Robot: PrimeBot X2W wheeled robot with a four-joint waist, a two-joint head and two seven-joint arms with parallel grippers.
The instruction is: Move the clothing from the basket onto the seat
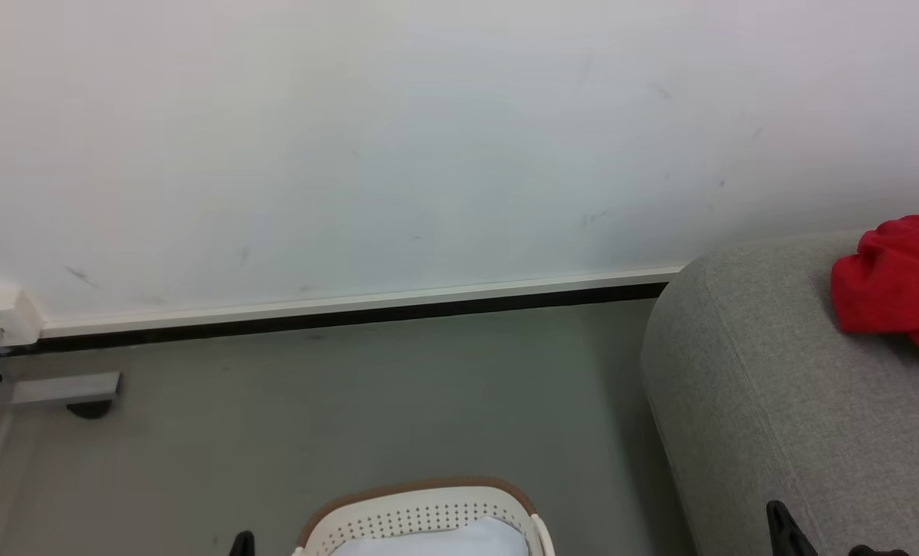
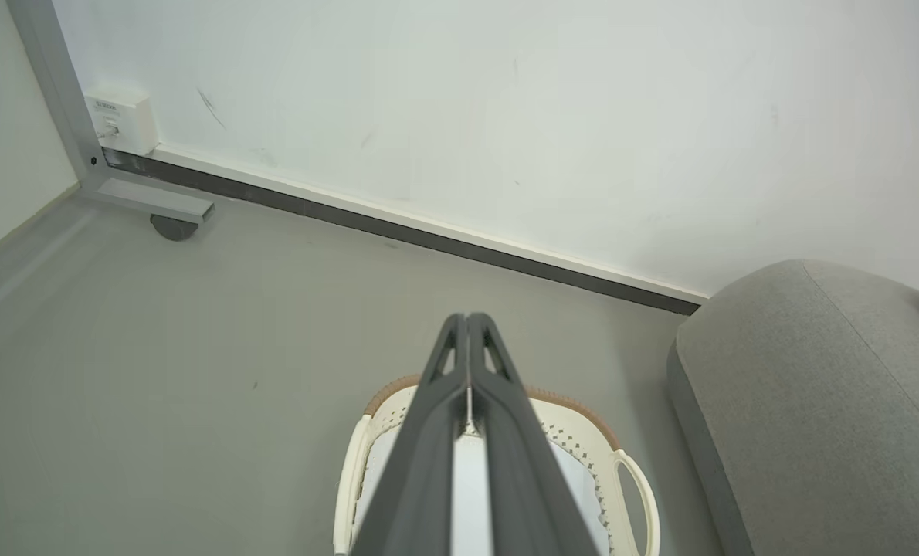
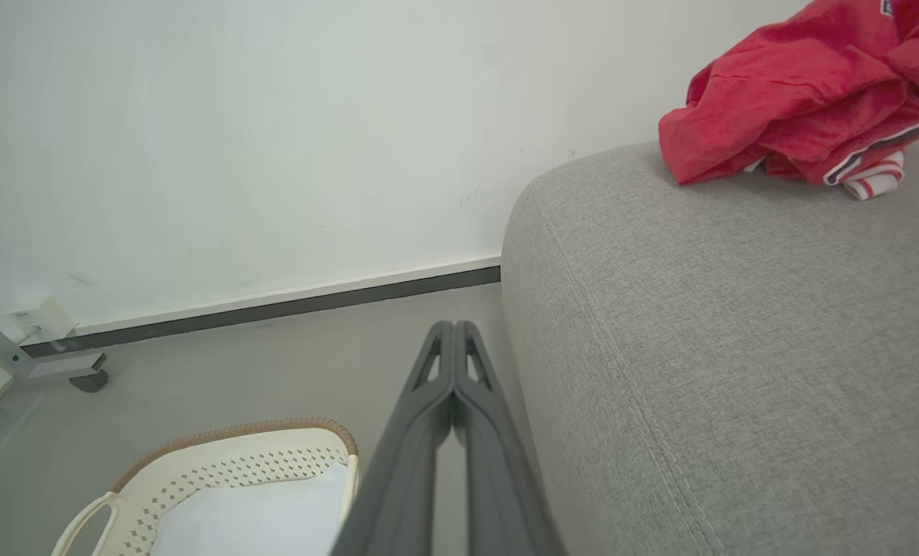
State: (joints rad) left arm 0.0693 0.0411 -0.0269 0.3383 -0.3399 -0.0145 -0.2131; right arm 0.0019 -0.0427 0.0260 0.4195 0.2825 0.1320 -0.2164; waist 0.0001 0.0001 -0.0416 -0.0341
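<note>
The grey seat (image 1: 776, 401) stands on the floor (image 1: 351, 401). The basket (image 1: 421, 513) sits near its end, well apart from the red clothing (image 1: 896, 282), which lies crumpled on the seat. A white cloth (image 1: 444, 540) lies in the basket. The left gripper (image 2: 467, 318) and the right gripper (image 3: 453, 326) each have fingers pressed together, holding nothing.

The head view looks forward and down at the wall's skirting (image 1: 351, 309) and the grey floor (image 1: 351, 432). The basket (image 1: 421, 506) is cut by its bottom edge and the sofa (image 1: 776, 401) is at its right. The left wrist view looks along the left gripper (image 2: 467, 318) from just over the basket toward the same skirting. The right wrist view sits lower, close beside the sofa's end, looking along the right gripper (image 3: 453, 326). All three share basket, sofa, skirting and red jersey (image 3: 799, 100).
</note>
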